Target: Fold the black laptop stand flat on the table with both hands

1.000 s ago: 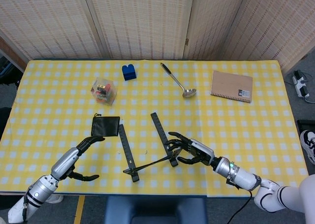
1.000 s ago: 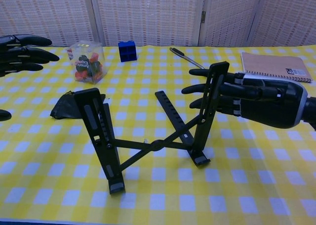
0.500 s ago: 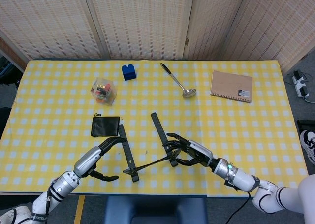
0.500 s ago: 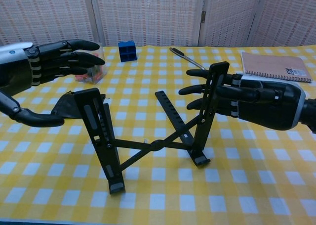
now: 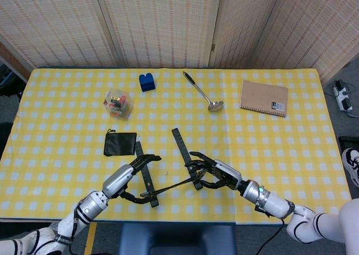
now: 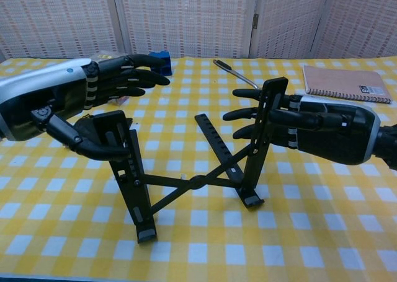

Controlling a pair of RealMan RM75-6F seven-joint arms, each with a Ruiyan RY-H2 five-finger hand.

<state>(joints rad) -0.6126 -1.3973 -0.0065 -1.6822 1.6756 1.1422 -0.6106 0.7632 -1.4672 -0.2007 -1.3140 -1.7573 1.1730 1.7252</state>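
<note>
The black metal laptop stand (image 6: 192,170) with crossed struts stood unfolded on the yellow-and-white checked tablecloth (image 5: 291,148), its two slotted rails raised at a slant. The left hand (image 6: 80,102) was at the stand's left rail: its fingers (image 6: 139,71) reached out, slightly apart, above and past the rail's top, while the thumb curled under them and touched the rail's upper end from the near side. It gripped nothing firmly that the views showed. The right hand (image 6: 310,130) was at the right rail; its fingers (image 6: 248,114) lay spread, one above another, their tips passing behind the rail's upper part. Whether they pressed on it could not be told. Beyond the left hand's fingertips lay a small black drawstring pouch (image 5: 119,143), and farther off a clear plastic box of coloured pieces (image 5: 118,103) and a blue toy brick (image 5: 147,82).
</note>
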